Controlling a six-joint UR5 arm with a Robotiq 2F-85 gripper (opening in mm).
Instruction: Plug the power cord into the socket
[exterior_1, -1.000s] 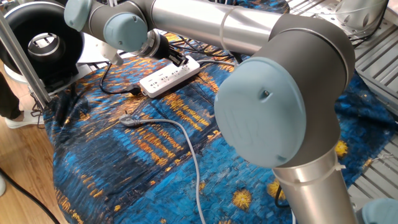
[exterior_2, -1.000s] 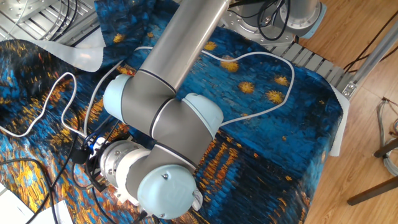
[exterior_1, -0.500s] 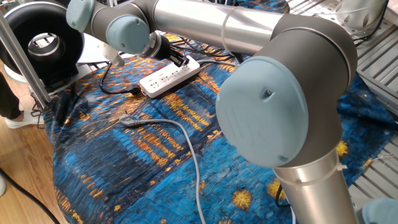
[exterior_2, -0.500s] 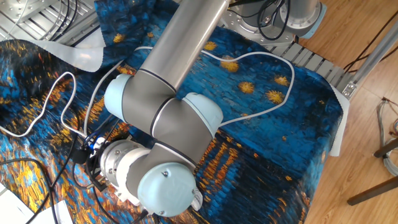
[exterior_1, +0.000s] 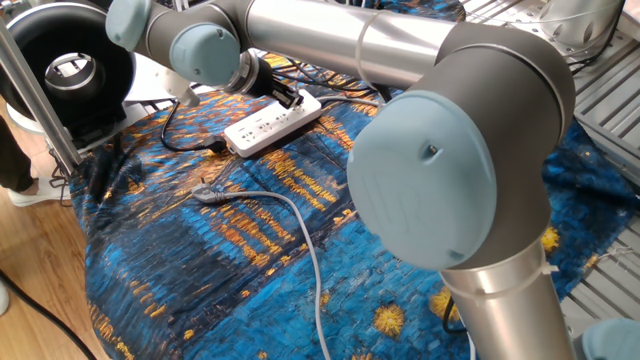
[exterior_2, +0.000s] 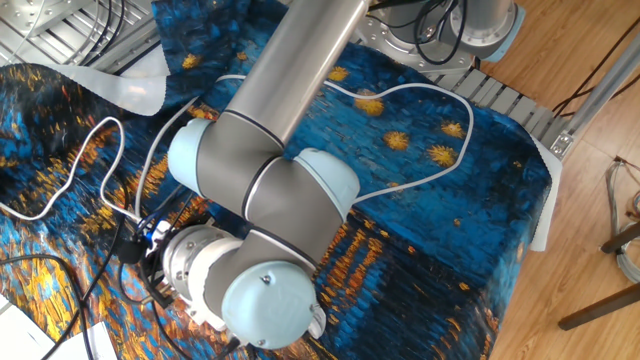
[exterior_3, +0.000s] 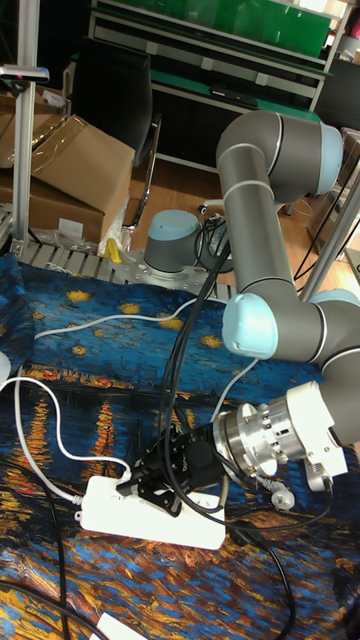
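Note:
The socket (exterior_1: 268, 124) is a long white power strip lying on the blue patterned cloth; it also shows in the tall fixed view (exterior_3: 150, 512). The thin white power cord (exterior_3: 38, 420) curves in from the left and ends at the strip's left end. My gripper (exterior_3: 140, 482) hangs low over that end, its black fingers (exterior_1: 287, 97) close together on the cord's plug. In the other fixed view my arm hides most of my gripper (exterior_2: 150, 242), and the white cord (exterior_2: 108, 140) runs down to it. I cannot tell whether the plug's pins sit in an outlet.
A thicker grey cable with a loose metallic end (exterior_1: 206, 194) lies on the cloth in front of the strip. Black cables (exterior_3: 185, 390) hang along my wrist. A black round device (exterior_1: 70, 70) stands at the far left, past the table edge.

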